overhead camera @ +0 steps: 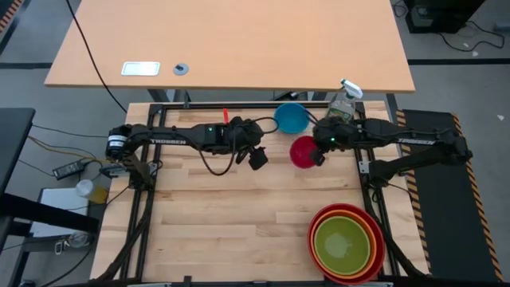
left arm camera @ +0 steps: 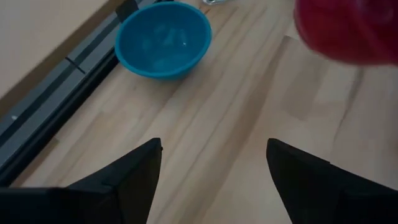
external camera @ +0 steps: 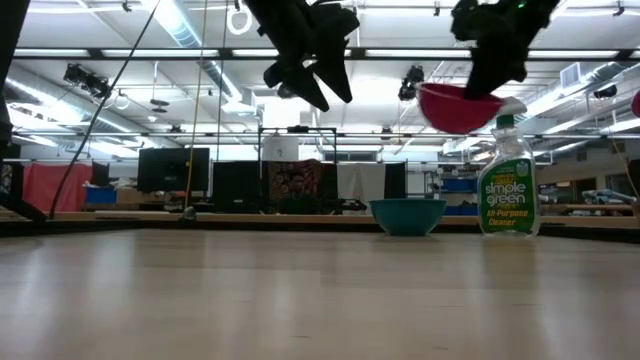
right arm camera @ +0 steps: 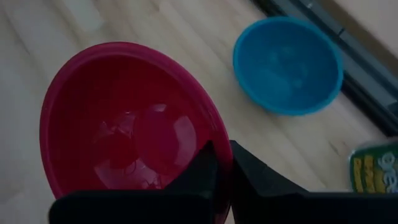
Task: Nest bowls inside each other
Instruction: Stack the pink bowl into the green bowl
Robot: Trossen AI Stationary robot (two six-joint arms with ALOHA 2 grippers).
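Observation:
The magenta-pink bowl (right arm camera: 124, 124) hangs in the air over the table's far middle, with my right gripper (right arm camera: 225, 163) shut on it. Beyond it, the blue bowl (overhead camera: 292, 118) stands on its base near the far edge. Red, orange and lime green bowls (overhead camera: 347, 243) sit nested at the near right corner. My left gripper (overhead camera: 256, 156) hovers open and empty to the left of the pink bowl (left arm camera: 348, 28), above the bare wood. My right gripper pinches the pink bowl's rim (right arm camera: 214, 140) on the side facing the table's right, one finger (right arm camera: 199, 177) inside the bowl and one outside. The fingers slant down from the right. The bowl (external camera: 458, 105) is lifted clear, mouth up and nearly level.
A clear spray bottle (overhead camera: 344, 102) with yellowish liquid stands at the far edge, just right of the blue bowl (external camera: 408, 215). A black frame rail runs along the far edge. Bare wood spreads across the table's middle and near left.

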